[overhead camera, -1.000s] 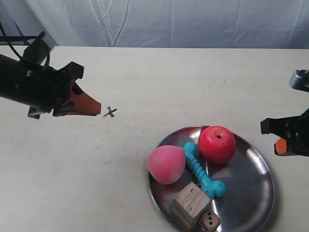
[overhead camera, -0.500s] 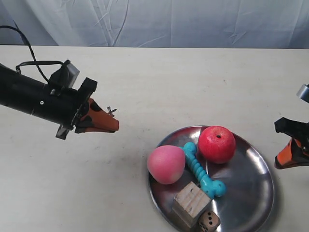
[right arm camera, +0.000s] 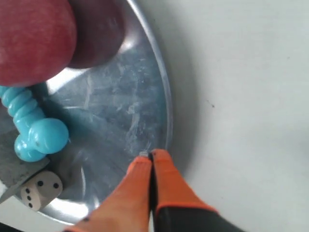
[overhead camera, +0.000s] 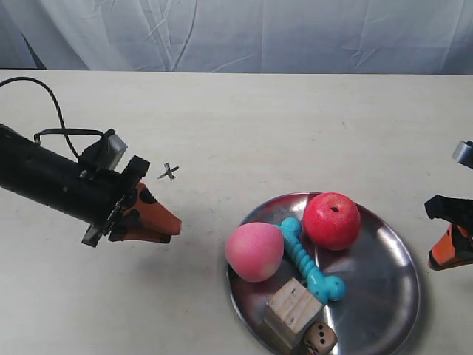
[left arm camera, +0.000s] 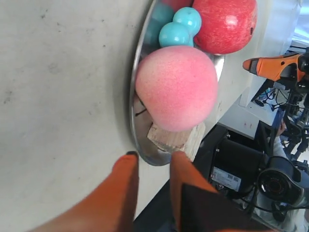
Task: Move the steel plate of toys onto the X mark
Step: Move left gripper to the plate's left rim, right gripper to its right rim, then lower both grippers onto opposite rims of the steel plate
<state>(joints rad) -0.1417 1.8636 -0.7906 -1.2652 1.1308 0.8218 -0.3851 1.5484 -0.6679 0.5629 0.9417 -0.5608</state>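
The steel plate [overhead camera: 384, 285] lies at the lower right of the table and holds a red apple [overhead camera: 332, 220], a pink peach [overhead camera: 254, 251], a turquoise bone [overhead camera: 310, 260], a wooden cube [overhead camera: 293, 312] and a die [overhead camera: 320, 339]. The X mark [overhead camera: 169, 171] is uncovered on the beige top, far left of the plate. My left gripper [overhead camera: 174, 226] hovers just below the mark, open and empty [left arm camera: 152, 157], pointing at the peach [left arm camera: 176, 87] and the plate rim [left arm camera: 133, 111]. My right gripper [right arm camera: 150, 154] is shut, with its tips over the plate's rim [right arm camera: 164, 96]. It shows at the right edge [overhead camera: 442, 255].
A pale curtain [overhead camera: 244, 33] hangs behind the table's far edge. The plate reaches close to the near table edge. In the left wrist view, dark equipment [left arm camera: 241, 169] stands beyond that edge.
The arm at the exterior view's left has swung toward the near side, uncovering the X mark it partly hid half a second ago. The arm at the right has dropped slightly.
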